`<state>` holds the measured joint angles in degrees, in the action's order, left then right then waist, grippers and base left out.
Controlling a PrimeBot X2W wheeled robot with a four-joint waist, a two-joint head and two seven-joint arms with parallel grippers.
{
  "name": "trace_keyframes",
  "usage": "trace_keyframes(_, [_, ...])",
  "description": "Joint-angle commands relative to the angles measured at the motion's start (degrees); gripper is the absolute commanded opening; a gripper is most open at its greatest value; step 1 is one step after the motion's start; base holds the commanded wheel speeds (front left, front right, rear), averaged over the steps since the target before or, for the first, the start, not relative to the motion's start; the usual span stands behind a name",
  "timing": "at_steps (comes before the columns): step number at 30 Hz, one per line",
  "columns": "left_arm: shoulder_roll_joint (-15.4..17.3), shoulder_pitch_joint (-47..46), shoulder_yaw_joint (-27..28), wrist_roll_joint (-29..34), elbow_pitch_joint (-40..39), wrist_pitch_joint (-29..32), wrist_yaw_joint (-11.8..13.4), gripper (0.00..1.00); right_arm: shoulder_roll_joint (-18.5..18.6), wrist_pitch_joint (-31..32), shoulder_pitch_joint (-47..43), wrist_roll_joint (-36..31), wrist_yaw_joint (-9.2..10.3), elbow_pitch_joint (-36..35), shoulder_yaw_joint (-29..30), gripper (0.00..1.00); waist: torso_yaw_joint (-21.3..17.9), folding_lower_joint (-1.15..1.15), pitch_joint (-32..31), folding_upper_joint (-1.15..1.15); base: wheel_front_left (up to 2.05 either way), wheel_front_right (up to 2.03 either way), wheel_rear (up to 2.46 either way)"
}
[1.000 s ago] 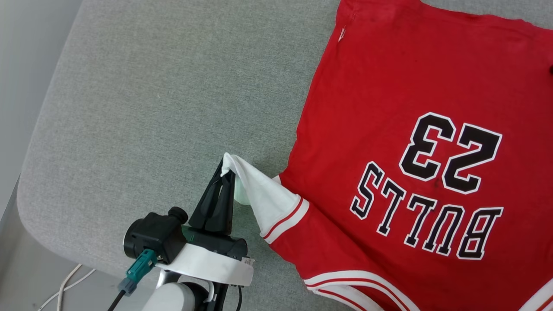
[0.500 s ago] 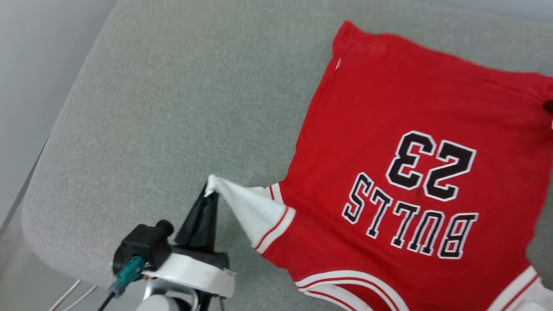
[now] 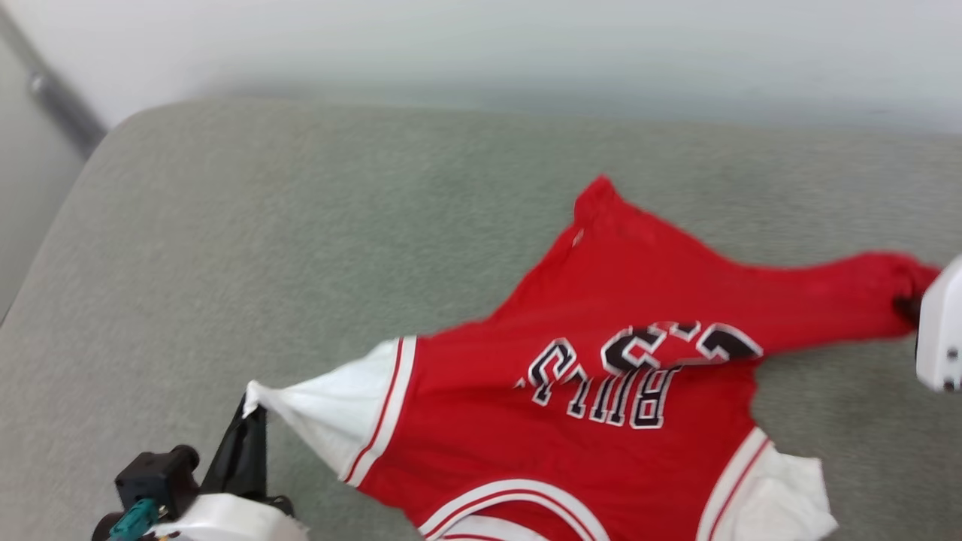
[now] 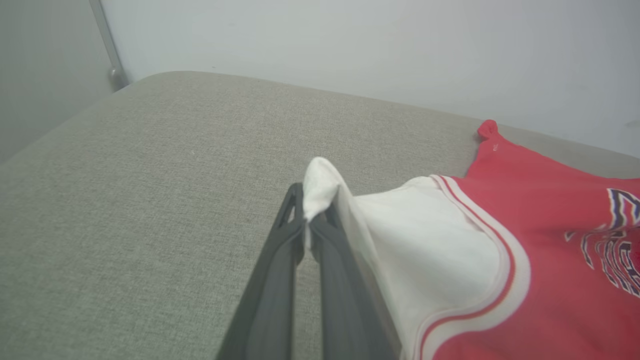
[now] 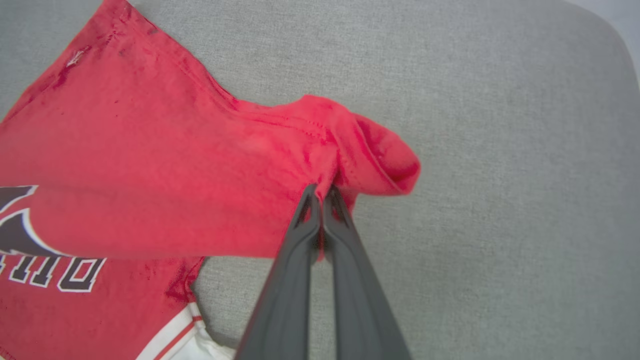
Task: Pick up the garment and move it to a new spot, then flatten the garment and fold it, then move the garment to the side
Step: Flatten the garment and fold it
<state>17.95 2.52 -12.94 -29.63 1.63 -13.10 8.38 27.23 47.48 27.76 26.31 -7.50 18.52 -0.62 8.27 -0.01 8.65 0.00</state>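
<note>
While our left fingers (image 4: 280, 260) pinch the jersey (image 3: 601, 451) at its sleeve, right fingers (image 5: 295, 260) at a corner, moving and folding remain.

Garment (image 3: 571, 443) neckline cut by bottom edge; lettering (image 3: 616, 391) part-hidden under fold. Right end effector (image 3: 904, 306) mostly off right edge.

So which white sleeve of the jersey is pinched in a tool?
The sleeve on the robot's left, drawn to a point in the shut left tool. The other white sleeve lies loose on the grey cushion.
</note>
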Motion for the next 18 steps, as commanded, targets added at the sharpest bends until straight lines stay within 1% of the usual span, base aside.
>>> trace_keyframes(1, [0.74, 1.13, 0.85, -0.35, -0.22, 0.22, 0.6, 0.0, 0.15, 0.46, -4.37, 0.79, 0.02, -2.55, 0.58, 0.0, -4.59, 0.01, -3.87, 0.0, 0.0, 0.0, 0.0])
trace_keyframes(3, [1.41, 2.3, 1.66, -0.73, -0.49, 0.75, 1.25, 0.0, 0.02, 0.16, -9.81, 0.67, 0.02, -7.4, 1.75, 0.0, -6.12, 0.01, -4.32, 0.0, 0.0, 0.0, 0.0])
trace_keyframes(6, [1.99, 3.4, 2.13, -0.97, -1.03, 1.31, 1.86, 0.0, -1.71, 0.66, -18.53, 0.74, 0.02, -13.67, 4.04, 0.0, -7.88, 0.01, -4.44, 0.0, 0.0, 0.0, 0.0])
trace_keyframes(8, [2.35, 3.88, 2.44, -1.08, -1.36, 1.66, 2.19, 0.0, -3.69, 0.83, -24.15, 0.38, 0.02, -16.91, 5.63, 0.0, -8.83, 0.01, -4.31, 0.0, 0.0, 0.0, 0.0])
trace_keyframes(10, [2.52, 4.21, 2.62, -1.21, -1.74, 1.87, 2.4, 0.0, -6.61, 0.89, -29.39, 0.52, 0.02, -19.18, 7.16, 0.0, -9.49, 0.01, -4.09, 0.0, 0.0, 0.0, 0.0])
trace_keyframes(13, [2.7, 4.25, 2.68, -1.31, -2.14, 2.25, 2.75, 0.0, -10.87, 0.05, -35.67, 0.24, 0.02, -20.11, 9.08, 0.0, -10.09, 0.01, -3.76, 0.0, 0.0, 0.0, 0.0])
trace_keyframes(14, [2.77, 4.25, 2.62, -1.24, -2.31, 2.31, 2.83, 0.0, -12.02, -0.41, -37.32, -0.2, 0.02, -19.92, 9.37, 0.12, -10.19, 0.01, -3.63, 0.0, 0.0, 0.0, 0.0])
trace_keyframes(15, [2.82, 4.24, 2.54, -1.22, -2.39, 2.51, 2.87, 0.0, -13.39, -0.94, -38.42, -0.12, 0.02, -19.58, 9.69, 0.45, -10.28, 0.01, -3.55, 0.0, 0.0, 0.0, 0.0])
trace_keyframes(16, [2.87, 4.28, 2.46, -1.23, -2.53, 2.61, 2.91, 0.0, -14.36, -2.01, -39.42, 0.07, 0.02, -19.46, 9.75, 1.0, -10.39, 0.01, -3.49, 0.0, 0.0, 0.0, 0.0])
trace_keyframes(18, [2.93, 4.34, 2.22, -1.19, -2.82, 2.78, 2.83, 0.0, -15.59, -4.79, -40.15, 0.72, 0.02, -19.6, 9.81, 1.0, -10.57, 0.01, -3.37, 0.0, 0.0, 0.0, 0.0])
